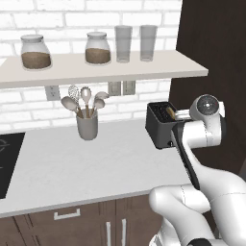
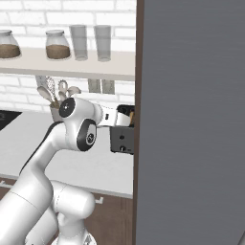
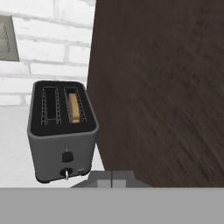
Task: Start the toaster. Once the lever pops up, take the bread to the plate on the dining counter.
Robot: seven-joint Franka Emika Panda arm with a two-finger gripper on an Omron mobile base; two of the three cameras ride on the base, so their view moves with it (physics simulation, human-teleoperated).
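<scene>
At the left of the left base view a black cooktop (image 1: 6,163) is seen set into the white worktop (image 1: 72,168), then a grey utensil crock (image 1: 87,126) at centre under a shelf (image 1: 96,69) of jars and glasses. Right of centre, the dark toaster (image 1: 161,126) is set against a dark wood panel (image 1: 211,48). In the hand view, the bread (image 3: 75,108) is sunk in its right slot, and the lever (image 3: 67,156) is low on the end face. At the bottom edge, the gripper (image 3: 112,178) is shut on nothing. The toaster is judged started; carrying the bread to the plate remains.
</scene>
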